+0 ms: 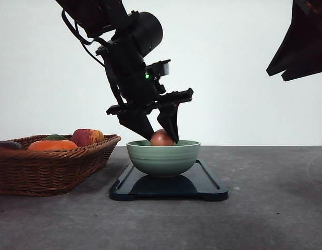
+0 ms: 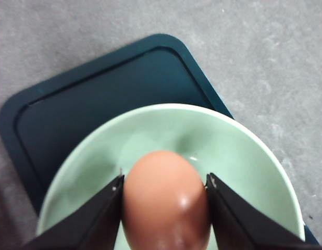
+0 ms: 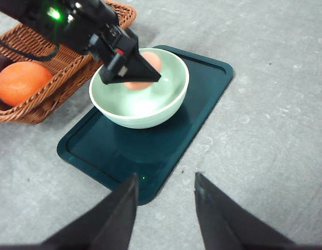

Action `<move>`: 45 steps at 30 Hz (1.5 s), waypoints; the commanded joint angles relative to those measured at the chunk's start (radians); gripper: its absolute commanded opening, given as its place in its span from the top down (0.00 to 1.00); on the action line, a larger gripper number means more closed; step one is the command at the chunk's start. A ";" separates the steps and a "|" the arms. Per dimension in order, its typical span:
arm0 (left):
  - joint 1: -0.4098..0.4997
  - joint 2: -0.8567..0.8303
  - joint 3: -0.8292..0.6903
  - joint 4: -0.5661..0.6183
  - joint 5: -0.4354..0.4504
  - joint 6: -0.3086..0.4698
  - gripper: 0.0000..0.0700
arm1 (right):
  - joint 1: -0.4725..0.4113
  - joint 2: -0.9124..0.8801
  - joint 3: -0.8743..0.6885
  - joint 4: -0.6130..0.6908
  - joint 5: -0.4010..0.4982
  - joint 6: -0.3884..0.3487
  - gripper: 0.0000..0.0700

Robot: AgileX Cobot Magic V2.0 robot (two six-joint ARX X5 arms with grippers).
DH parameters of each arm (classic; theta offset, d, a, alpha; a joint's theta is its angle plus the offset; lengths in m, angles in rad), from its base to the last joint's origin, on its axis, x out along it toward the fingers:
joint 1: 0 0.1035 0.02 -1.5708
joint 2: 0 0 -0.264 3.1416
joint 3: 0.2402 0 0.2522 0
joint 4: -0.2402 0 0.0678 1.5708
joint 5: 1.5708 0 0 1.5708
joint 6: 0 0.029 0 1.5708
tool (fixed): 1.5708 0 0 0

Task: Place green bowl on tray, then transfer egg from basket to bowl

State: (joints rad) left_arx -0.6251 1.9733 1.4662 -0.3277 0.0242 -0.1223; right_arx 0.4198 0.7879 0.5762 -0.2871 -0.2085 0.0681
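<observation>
Front view shows the green bowl (image 1: 163, 158) already on the tray (image 1: 205, 186), at 3 o'clock of the basket (image 1: 51, 169), so step 1 of 2 looks done, while the left gripper (image 1: 160, 136) clamps the egg (image 1: 161, 138) at the bowl's rim, unreleased, and the right gripper (image 3: 164, 200) hangs spread and empty.

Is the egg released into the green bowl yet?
Not yet. The egg is inside the green bowl's rim but clamped between the left gripper's fingers; contact with the bowl's bottom cannot be told.

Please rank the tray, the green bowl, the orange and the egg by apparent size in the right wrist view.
Largest to smallest:
1. tray
2. green bowl
3. orange
4. egg, partly hidden by the left end effector, so less certain.
</observation>
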 commanded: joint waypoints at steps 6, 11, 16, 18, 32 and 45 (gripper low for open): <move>-0.014 0.070 0.021 0.007 -0.003 0.010 0.68 | 0.005 0.007 0.006 0.009 0.000 0.010 0.70; -0.016 0.075 0.021 0.009 -0.003 0.010 0.67 | 0.005 0.007 0.006 0.009 0.000 0.010 0.70; -0.017 0.075 0.021 0.007 -0.003 0.010 0.58 | 0.005 0.007 0.006 0.009 0.000 0.010 0.70; -0.017 0.075 0.021 0.006 -0.003 0.010 0.50 | 0.005 0.007 0.006 0.009 0.000 0.010 0.70; -0.016 0.066 0.127 -0.184 -0.003 0.009 0.49 | 0.005 0.007 0.006 0.001 0.000 0.010 0.70; 0.004 -0.099 0.232 -0.308 -0.003 0.017 0.34 | 0.005 0.007 0.006 0.002 0.000 0.010 0.70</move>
State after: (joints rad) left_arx -0.6217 1.8842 1.6909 -0.6439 0.0243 -0.1188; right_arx 0.4198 0.7879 0.5762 -0.2905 -0.2082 0.0681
